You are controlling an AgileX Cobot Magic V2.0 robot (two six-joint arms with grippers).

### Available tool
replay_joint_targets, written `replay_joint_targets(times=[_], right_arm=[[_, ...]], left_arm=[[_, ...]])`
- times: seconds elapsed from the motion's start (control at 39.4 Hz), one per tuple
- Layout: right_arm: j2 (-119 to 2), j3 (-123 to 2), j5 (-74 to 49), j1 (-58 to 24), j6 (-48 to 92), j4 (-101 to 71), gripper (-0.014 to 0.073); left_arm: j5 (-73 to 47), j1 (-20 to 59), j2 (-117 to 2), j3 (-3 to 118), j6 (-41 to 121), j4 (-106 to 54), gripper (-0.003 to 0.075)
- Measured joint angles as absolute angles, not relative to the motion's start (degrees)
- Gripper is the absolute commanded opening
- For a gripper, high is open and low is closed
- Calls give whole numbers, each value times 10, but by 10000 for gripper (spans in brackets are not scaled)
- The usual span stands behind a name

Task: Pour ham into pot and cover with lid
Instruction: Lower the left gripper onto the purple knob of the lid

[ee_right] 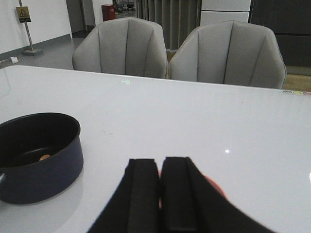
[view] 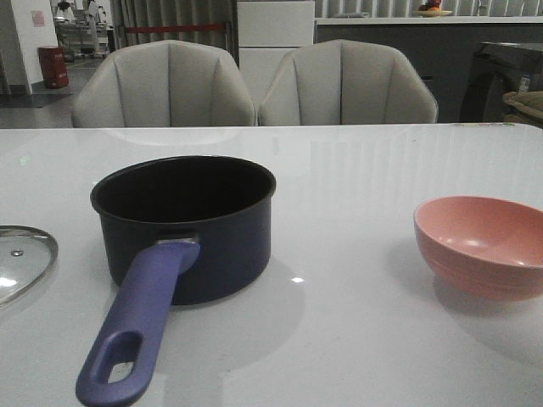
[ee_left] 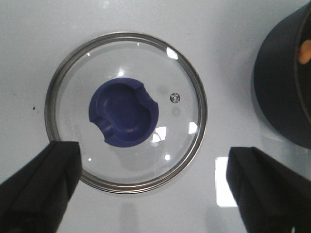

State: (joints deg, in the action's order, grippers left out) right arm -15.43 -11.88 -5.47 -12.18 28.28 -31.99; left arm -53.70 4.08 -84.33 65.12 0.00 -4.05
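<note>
Hovering spread left jaws over lid (ee_left: 126, 112)

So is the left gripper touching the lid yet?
Apart. In the left wrist view the left gripper hangs open above the lid, its fingers spread wide and nothing clamped on the knob.

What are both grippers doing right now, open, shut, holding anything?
Left gripper: open, empty, above the lid lying on the table.
Right gripper: shut, fingers pressed together, nothing visibly held.
</note>
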Motion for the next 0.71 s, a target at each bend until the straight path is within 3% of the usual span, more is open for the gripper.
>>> replay_joint_targets(times=[0.41,0.71], right_arm=[[-154,-119,-55,-122,283,-320,151],[-154,-119,-55,-122,283,-320,151]], left_arm=[[-591,-5,-993,762,9,-47,640],[-599,-10,-1036,773,37,-67,640]])
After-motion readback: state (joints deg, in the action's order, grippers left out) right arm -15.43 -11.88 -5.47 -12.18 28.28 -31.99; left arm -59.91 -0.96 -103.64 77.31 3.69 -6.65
